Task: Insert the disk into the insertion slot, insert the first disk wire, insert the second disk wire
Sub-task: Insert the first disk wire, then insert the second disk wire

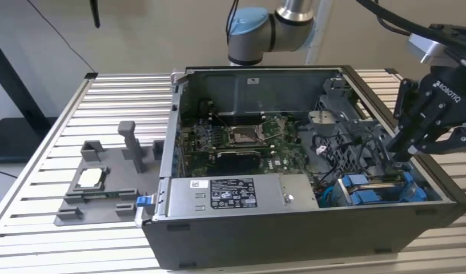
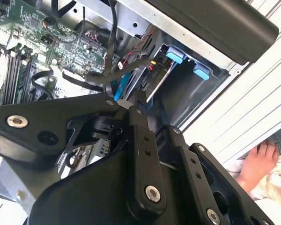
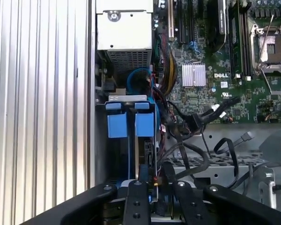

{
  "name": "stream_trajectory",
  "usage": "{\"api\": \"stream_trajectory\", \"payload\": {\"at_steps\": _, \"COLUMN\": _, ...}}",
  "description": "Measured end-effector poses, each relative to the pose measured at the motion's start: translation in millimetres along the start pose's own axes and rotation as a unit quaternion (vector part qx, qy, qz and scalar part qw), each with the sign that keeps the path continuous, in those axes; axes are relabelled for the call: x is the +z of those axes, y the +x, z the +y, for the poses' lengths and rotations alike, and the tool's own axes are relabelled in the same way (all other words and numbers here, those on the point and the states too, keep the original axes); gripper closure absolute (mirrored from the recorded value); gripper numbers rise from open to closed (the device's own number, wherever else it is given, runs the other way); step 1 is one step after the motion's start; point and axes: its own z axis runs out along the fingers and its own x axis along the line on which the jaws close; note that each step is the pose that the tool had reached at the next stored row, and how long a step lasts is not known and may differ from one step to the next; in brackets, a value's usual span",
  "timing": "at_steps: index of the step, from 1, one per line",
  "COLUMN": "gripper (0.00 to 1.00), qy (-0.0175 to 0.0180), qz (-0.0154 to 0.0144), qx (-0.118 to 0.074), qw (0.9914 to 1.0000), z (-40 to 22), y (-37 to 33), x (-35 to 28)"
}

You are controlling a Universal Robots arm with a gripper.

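Seeing disk [image 1: 368,194] sitting down inside slot [image 1: 412,188], blue tabs showing, in case [image 1: 294,240] corner at exterior view's right, beside power supply box [image 1: 225,194]. Spotting gripper [image 1: 397,162] hovering low inside case just over disk, tip close to blue wire [image 2: 118,86], black wires [image 3: 196,119] lying nearby; jaws partly open. Noting motherboard [image 1: 241,140] lying beyond, case resting on slatted table [image 1: 119,97], grey tray [image 1: 96,188] sitting at exterior view's left, person's foot [image 2: 257,161] showing past table edge.
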Motion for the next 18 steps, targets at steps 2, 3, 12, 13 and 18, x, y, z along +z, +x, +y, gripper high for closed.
{"api": "stream_trajectory", "payload": {"at_steps": 2, "gripper": 0.73, "qy": 0.0117, "qz": -0.0004, "qx": 0.000, "qw": 0.99993, "z": 4.0, "y": -0.9, "x": 0.5}}
{"api": "stream_trajectory", "payload": {"at_steps": 3, "gripper": 0.73, "qy": 0.0172, "qz": -0.0006, "qx": 0.000, "qw": 0.99985, "z": 6.0, "y": -1.5, "x": 0.8}}
{"api": "stream_trajectory", "payload": {"at_steps": 12, "gripper": 0.73, "qy": 0.0522, "qz": -0.0018, "qx": -0.001, "qw": 0.99864, "z": 24.3, "y": -7.9, "x": 3.1}}
{"api": "stream_trajectory", "payload": {"at_steps": 13, "gripper": 0.73, "qy": 0.0551, "qz": -0.0020, "qx": -0.001, "qw": 0.99848, "z": 26.4, "y": -8.8, "x": 3.4}}
{"api": "stream_trajectory", "payload": {"at_steps": 18, "gripper": 0.73, "qy": 0.0623, "qz": -0.0022, "qx": -0.001, "qw": 0.99805, "z": 38.2, "y": -11.4, "x": 4.5}}
